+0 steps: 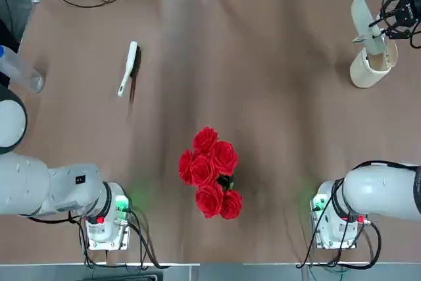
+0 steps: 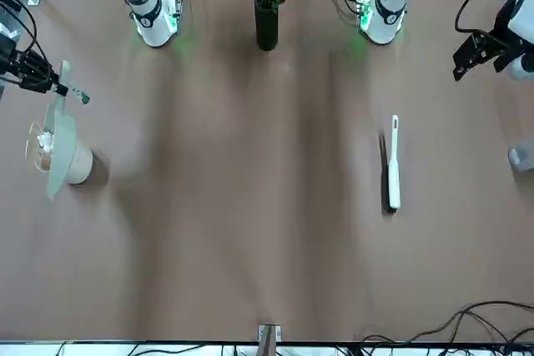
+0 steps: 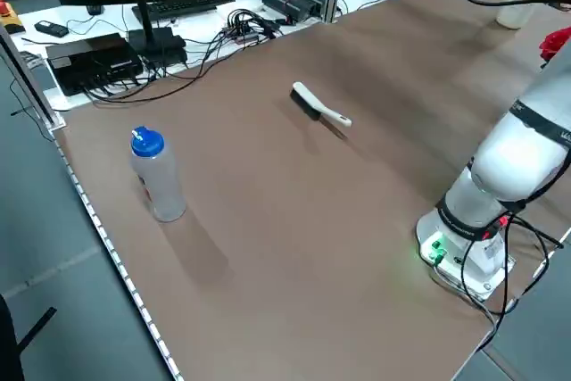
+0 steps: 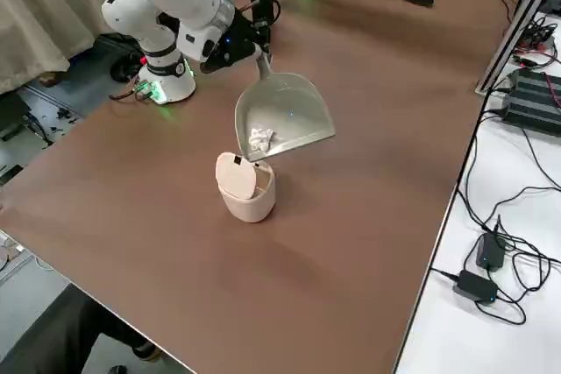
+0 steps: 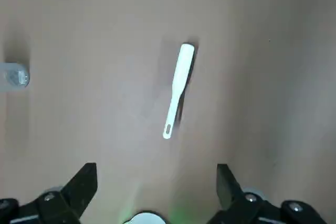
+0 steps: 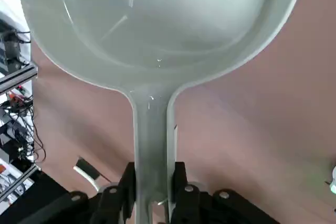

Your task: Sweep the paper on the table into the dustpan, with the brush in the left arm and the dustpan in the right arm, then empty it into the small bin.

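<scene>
The right gripper point(image 4: 256, 50) is clamped on the short handle of the smooth pale grey plastic dustpan point(image 4: 285, 116), which is tilted with its wide flat mouth down over the small cream-beige cylindrical bin point(image 4: 248, 188). In the right side view this is at the centre left of the frame. The tiny crumpled white paper ball point(image 4: 260, 139) lies inside the pan near its lower edge, just above the bin's opened flap lid (it seems not to have dropped in yet).

The slim white hand brush point(image 1: 128, 68) with dark bristles lies flat on the matte brown tabletop point(image 1: 276, 97), upper left in the top view. The left gripper point(image 5: 156, 184) hangs above it, fingers apart, holding nothing.
</scene>
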